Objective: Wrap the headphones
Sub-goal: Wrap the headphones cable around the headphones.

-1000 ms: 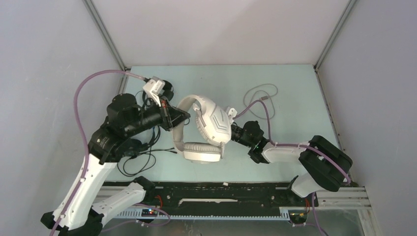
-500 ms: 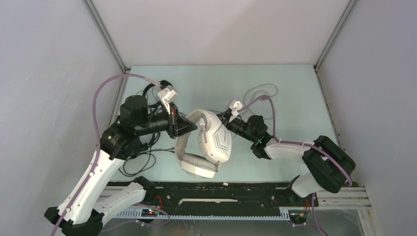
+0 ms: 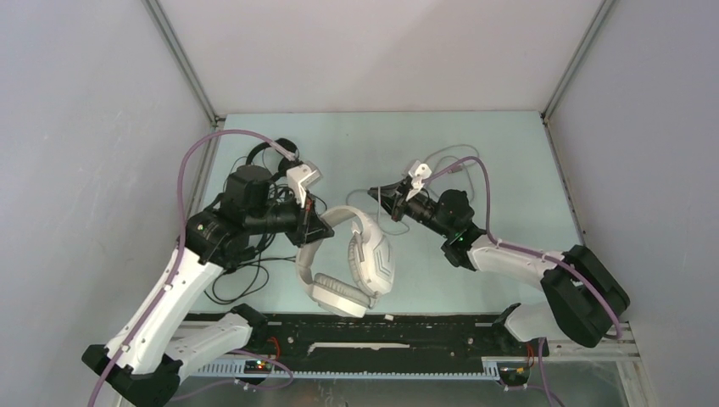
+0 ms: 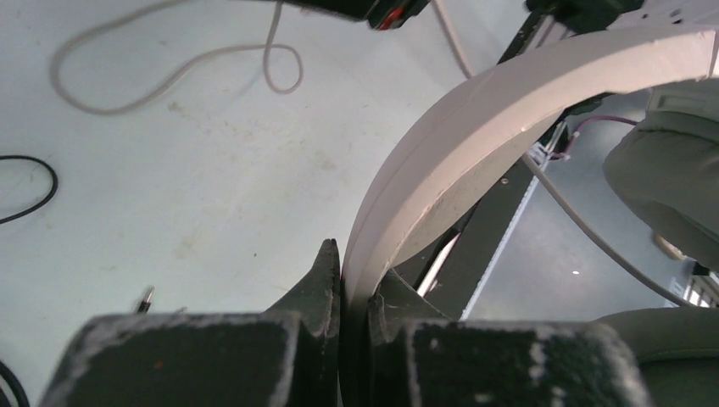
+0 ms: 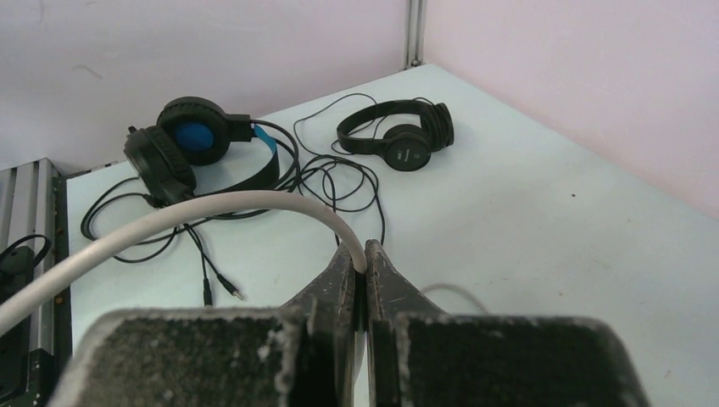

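Headphones: 3 wired sets, 2 on a pale table (image 3: 509, 161) and 1 held above it. 1 white headset (image 3: 356, 263) w/ big padded cups sits just beyond the left gripper (image 3: 325, 231), whose jaws are clenched on its headband (image 4: 475, 127). The band arcs up and away from the fingertips. 1 pale cable (image 5: 212, 206) is pinched in the clamped jaws of the right gripper (image 5: 365, 254) and curves off to their left. Well past those jaws lie 2 more sets, apart from each other: 1 bulky black headset (image 5: 191, 148) w/ blue lining and 1 slim black headset (image 5: 398, 136). Thin black cords (image 5: 339, 182) tangle between them.
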You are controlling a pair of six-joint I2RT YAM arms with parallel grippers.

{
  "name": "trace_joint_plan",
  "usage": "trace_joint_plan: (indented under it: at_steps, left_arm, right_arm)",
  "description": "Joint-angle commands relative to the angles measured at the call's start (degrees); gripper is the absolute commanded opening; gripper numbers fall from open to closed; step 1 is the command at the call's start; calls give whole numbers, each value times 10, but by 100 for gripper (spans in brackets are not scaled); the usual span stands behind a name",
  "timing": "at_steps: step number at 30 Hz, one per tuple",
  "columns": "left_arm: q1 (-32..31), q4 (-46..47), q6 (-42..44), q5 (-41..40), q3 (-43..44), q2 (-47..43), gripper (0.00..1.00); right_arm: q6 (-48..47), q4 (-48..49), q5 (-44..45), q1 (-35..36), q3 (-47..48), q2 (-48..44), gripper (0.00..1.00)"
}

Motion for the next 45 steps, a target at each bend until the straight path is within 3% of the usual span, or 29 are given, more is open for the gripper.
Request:
trace_joint_plan:
  at_steps: [1, 9, 15, 25, 29, 38, 44, 45]
  left_arm:
    - [-2, -22, 32, -17, -1, 1, 0]
    - [-23, -46, 53, -106, -6, 24, 0]
    - [-71, -67, 72, -254, 0, 51, 0]
    - [-77, -75, 44, -495, -2, 85, 0]
    - [-77, -72, 24, -573, -2, 98, 0]
    - [-72, -49, -34, -669, 2, 111, 0]
    - [-55, -21, -75, -690, -5, 95, 0]
    - [-53, -15, -82, -689, -6, 89, 0]
  right_arm:
    - [-28, -51, -6, -3, 36, -43, 0]
    - [-46, -148, 5, -18, 75, -68, 0]
    - [-49, -266, 3, -19, 143, -78, 0]
    - [-49, -558, -7, -7, 283, -73, 0]
    - [-22, -665, -60, 1, 353, -65, 0]
    - [93, -623, -237, 37, 374, -59, 0]
    - [164, -544, -258, 65, 358, -35, 0]
    - [182, -526, -256, 68, 355, -29, 4]
